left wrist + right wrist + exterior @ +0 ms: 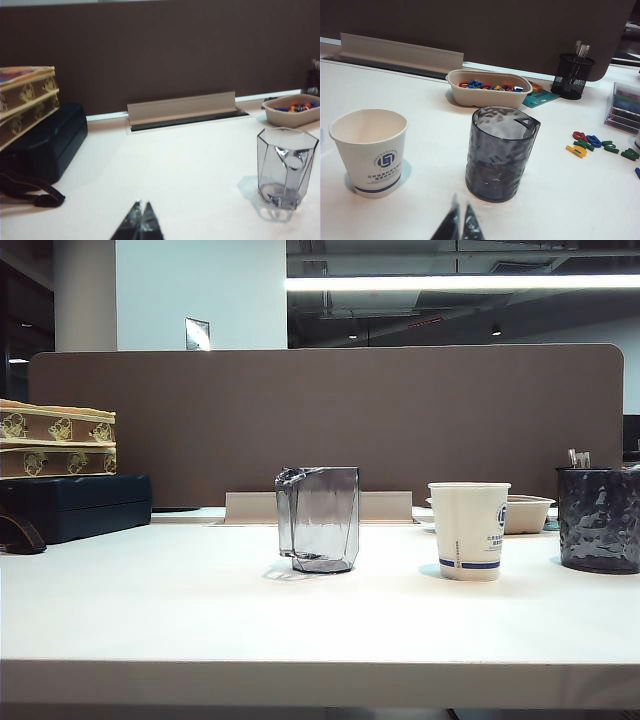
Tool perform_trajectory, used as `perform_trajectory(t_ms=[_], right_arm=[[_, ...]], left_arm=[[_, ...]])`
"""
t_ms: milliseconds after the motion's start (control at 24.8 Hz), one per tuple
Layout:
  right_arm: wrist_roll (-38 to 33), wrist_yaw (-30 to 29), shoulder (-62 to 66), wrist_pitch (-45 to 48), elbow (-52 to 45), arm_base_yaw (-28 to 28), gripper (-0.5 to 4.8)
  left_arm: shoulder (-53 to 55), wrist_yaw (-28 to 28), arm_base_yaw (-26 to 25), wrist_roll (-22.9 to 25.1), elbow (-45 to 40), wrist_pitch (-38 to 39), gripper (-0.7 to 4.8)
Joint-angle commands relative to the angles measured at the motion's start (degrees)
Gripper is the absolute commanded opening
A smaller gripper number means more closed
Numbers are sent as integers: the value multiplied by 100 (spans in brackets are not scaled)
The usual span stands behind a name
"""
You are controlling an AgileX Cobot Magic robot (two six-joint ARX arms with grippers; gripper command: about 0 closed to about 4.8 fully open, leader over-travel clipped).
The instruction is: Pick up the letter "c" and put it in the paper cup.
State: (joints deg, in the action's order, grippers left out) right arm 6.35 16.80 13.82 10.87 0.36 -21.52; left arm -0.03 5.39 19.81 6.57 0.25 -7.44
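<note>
Cups are standing in a row on the white table [200, 610] as we are looking across it toward a brown divider panel [330, 420]: a clear grey faceted plastic cup [318, 519] at the middle, the white tapered paper cup [469, 530] with a blue stripe and logo to its right, and a dark textured glass tumbler [599, 519] at the right edge. In the left wrist view we are seeing the left gripper [141, 223] held well above bare table, its two dark fingertips pressed together and carrying nothing, with the faceted cup well off to one side and a dark case [47, 145] under yellow patterned boxes [27, 102] at the other. In the right wrist view the right gripper [459, 223] is hovering just in front of the tumbler, its tips nearly touching and empty, the paper cup standing beside. Coloured plastic letters [592, 142] are lying scattered on the table beyond the tumbler, and more are filling a beige oval tray [489, 89]; we cannot tell which piece is the red-orange letter "c". A black mesh pen holder [573, 76] is standing behind.
</note>
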Motion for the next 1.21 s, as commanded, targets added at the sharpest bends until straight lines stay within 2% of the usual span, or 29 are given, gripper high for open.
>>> perform_trajectory(t_ms=[40,162,404,606,969,1212], right_arm=[[7,0,-11,74,-39,-4,9],[7,-2,-11,72,-39,-4,9],[7,0,-11,72,-39,-4,9],[7,0,-11,72,-39,-7,9],[7,0,-11,72,-39,-9,9],[7,0,-11,72,-39,-7,9]], left_arm=[[13,-9,-68,-13,11,-144,-3],[13,-101,-289,-15,15,-173,-3],[13,-828,-1082,-15,15,-170,-3],[13,-1040,-1598,-20,15,-197,-3],[13,-1005,-1679,-275,15,-295,-3],[13,-649,-1714,-275,15,-293,-4]])
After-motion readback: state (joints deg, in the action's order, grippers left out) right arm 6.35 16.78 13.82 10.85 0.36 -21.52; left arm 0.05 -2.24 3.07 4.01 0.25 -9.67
